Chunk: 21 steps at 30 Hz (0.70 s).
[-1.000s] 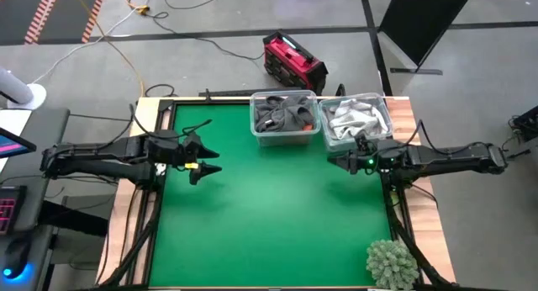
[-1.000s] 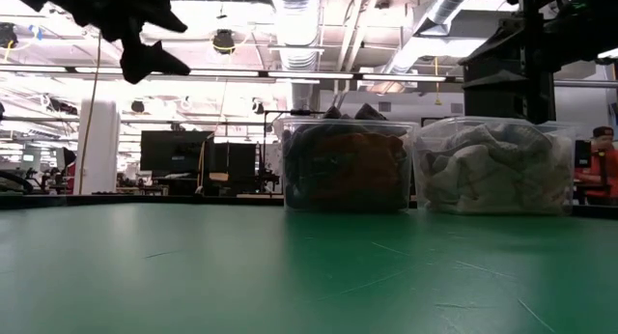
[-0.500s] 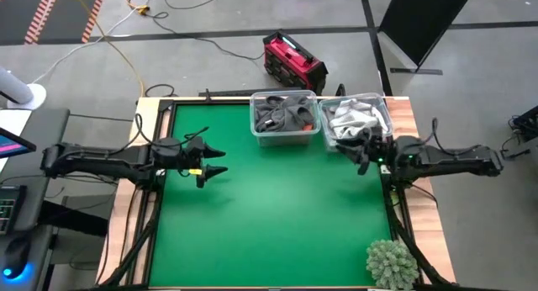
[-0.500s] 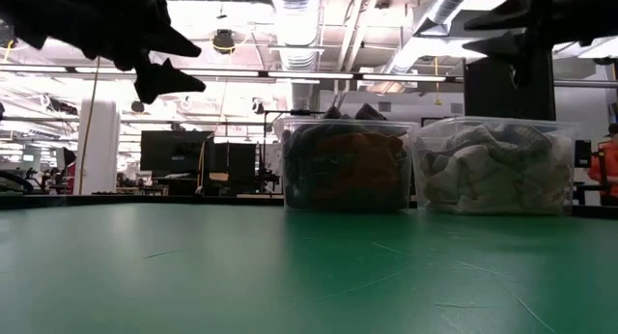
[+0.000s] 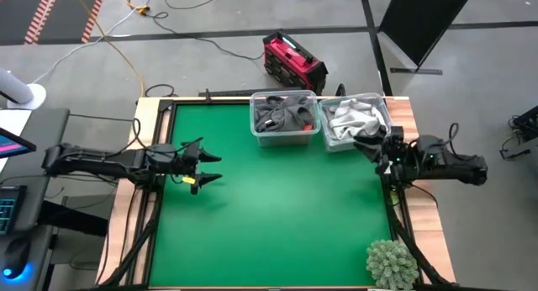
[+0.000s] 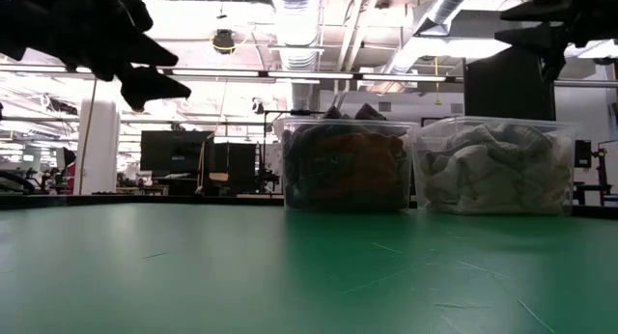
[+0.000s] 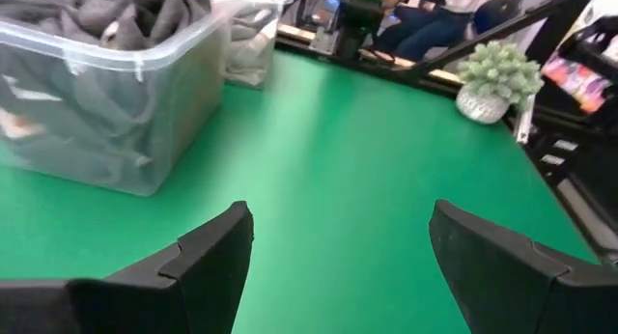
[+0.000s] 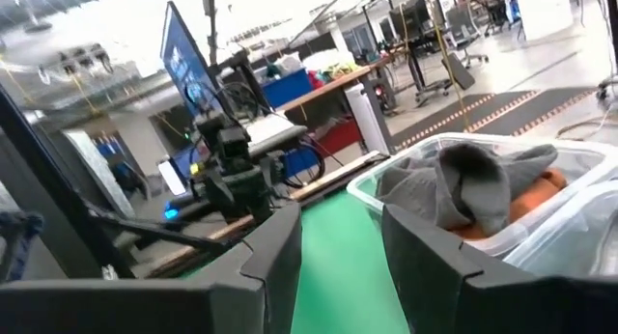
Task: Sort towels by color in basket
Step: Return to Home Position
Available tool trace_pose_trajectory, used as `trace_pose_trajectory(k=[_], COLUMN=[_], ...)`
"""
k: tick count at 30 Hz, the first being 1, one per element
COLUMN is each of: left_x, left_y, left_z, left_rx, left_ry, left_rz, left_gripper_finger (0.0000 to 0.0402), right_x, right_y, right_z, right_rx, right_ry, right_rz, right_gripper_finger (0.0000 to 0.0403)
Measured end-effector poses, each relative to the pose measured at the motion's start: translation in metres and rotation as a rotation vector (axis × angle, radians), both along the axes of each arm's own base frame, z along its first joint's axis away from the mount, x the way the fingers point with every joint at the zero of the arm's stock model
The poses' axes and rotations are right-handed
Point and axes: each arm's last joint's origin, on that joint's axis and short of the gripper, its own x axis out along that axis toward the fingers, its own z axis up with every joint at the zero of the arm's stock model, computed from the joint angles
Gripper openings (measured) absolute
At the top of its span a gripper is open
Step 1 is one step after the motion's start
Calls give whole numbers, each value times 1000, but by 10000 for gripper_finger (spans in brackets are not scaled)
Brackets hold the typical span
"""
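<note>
Two clear bins stand side by side at the table's far edge. The left bin [image 5: 286, 121] holds dark grey towels [image 5: 282, 113] heaped over a rust-orange towel [image 8: 526, 204]. The right bin [image 5: 357, 123] holds light grey and white towels [image 5: 353, 116]. My left gripper [image 5: 208, 167] hovers open above the table's left part, pointing toward the right edge, with nothing between its fingers [image 7: 217, 252]. My right gripper [image 5: 368, 145] hangs in the air at the right edge, just in front of the right bin. Its fingers [image 8: 275, 257] stand a narrow gap apart with nothing between them.
A green spiky plant ball [image 5: 391, 262] sits at the table's near right corner. The green mat [image 5: 277, 215] lies bare between the arms and in front of the bins. A red case [image 5: 292, 62] lies on the floor beyond the table.
My left gripper has sunk a little and rolled about its own line, staying open. My right gripper has drawn back from over the mat toward the table's right edge, beside the right bin, rising slightly and rolling. No towel has moved.
</note>
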Motion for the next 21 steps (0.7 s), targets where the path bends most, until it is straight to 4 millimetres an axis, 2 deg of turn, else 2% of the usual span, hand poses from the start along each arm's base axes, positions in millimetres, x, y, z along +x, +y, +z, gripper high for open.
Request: trace_pose_trajectory(k=[3, 11, 15, 21], left_x=[-6, -22, -28, -36], left_y=[0, 0, 1, 1], left_z=[2, 10, 3, -13], left_rx=[56, 210, 205, 106], left_ry=[-6, -55, -75, -140], left_rz=[-3, -25, -18, 1], left_gripper_finger=[302, 302, 302, 302], right_x=[2, 13, 21, 30], right_y=[0, 0, 0, 1], right_z=[-3, -29, -44, -65], right_rx=[-35, 2, 12, 15], right_ry=[17, 65, 20, -85], right_rz=[-2, 3, 5, 8], right_gripper_finger=[173, 173, 173, 173])
